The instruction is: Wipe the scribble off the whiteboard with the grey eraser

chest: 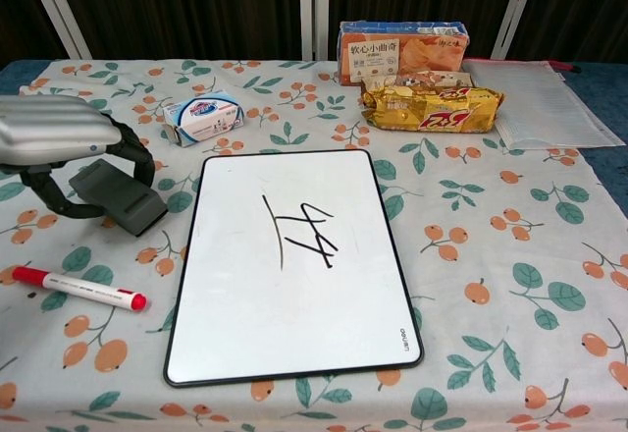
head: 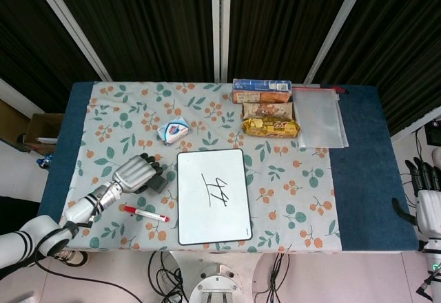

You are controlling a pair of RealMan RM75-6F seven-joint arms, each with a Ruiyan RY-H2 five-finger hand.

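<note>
One grey eraser [chest: 120, 195] is held in my left hand, angled toward the whiteboard [chest: 289, 265].

Table [head: 365, 179]: dark blue top, floral cloth [chest: 491, 245] over most of it, blue bare at 3 and 9 o'clock edges. On the cloth: whiteboard [chest: 294, 314] at centre-6 with black scribble [chest: 299, 231]; grey eraser [chest: 123, 196] held in my left hand just beside the board's 9 o'clock edge; red marker [chest: 78, 289] at 8 to 9 o'clock of the board, apart from it; small blue-white pack [chest: 203, 118] at 11; orange biscuit box [chest: 402, 51] at 12 with yellow snack bag [chest: 432, 108] just in front; clear zip pouch [head: 318, 118] at 2 o'clock, straddling cloth edge.
</note>
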